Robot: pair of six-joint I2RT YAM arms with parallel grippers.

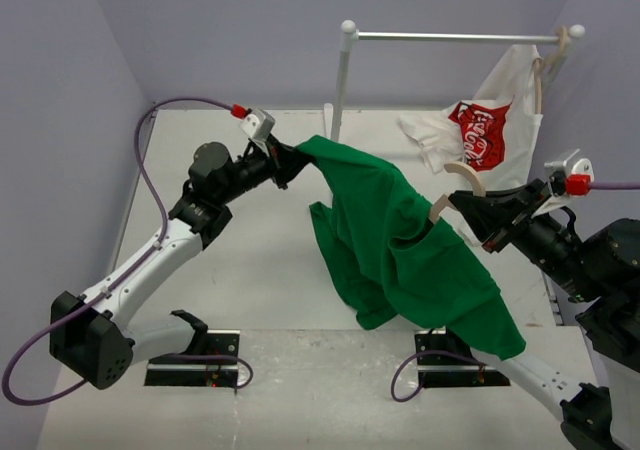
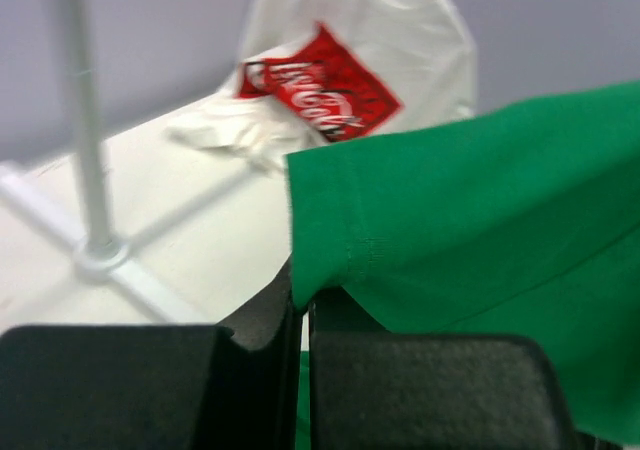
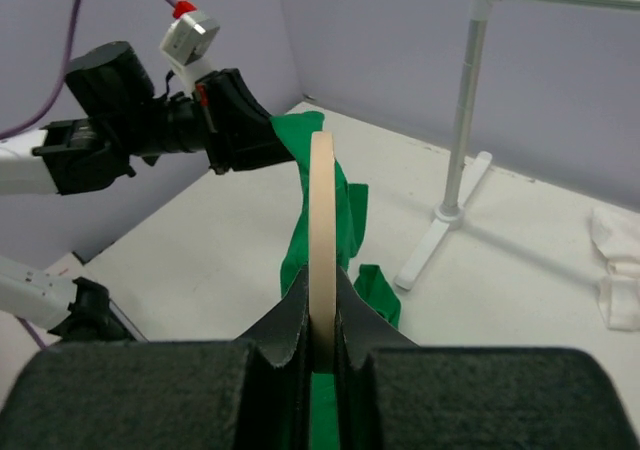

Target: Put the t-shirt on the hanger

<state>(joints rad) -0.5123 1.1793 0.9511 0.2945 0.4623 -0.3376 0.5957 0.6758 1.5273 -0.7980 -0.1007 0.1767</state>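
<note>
Top external: hanger (image 1: 438, 209) points leftward, its end inside t-shirt (image 1: 395, 245).

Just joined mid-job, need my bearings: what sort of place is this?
Likely a lab test booth: bare lavender walls around a white table, a small garment rail, the left gripper holding the t-shirt, the right gripper the hanger.

The left gripper (image 2: 303, 310) pinches the hemmed edge of the green t-shirt (image 2: 480, 230), which fills the right side. Farther off, a white shirt with a red logo (image 2: 340, 70) hangs blurred, and a rack pole (image 2: 85, 120) stands on the table (image 2: 200, 220) at left.
</note>
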